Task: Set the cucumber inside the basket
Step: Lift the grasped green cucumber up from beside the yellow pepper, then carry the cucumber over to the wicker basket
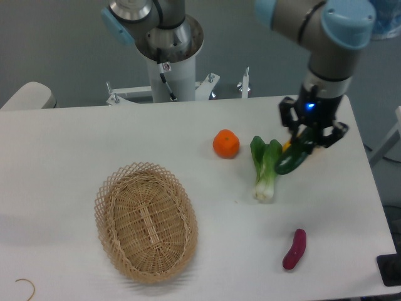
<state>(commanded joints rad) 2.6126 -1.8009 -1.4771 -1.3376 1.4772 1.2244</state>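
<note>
Our end effector (305, 145) holds the cucumber (292, 161) near one end; it may swing loose before reaching the basket (145, 221) far off.

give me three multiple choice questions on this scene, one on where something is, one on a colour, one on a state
1. Where does the bok choy lie?
A. inside the basket
B. between the orange and the cucumber
C. at the table's near left corner

2. What colour is the small piece near the front right of the table?
A. purple
B. yellow
C. white

3. What is in the basket?
A. the orange
B. the cucumber
C. nothing

Answers:
1 B, it lies right of the orange and left of the cucumber.
2 A, it is purple-red.
3 C, only bare weave shows inside, and the cucumber is at the gripper fingers, far right.
</note>
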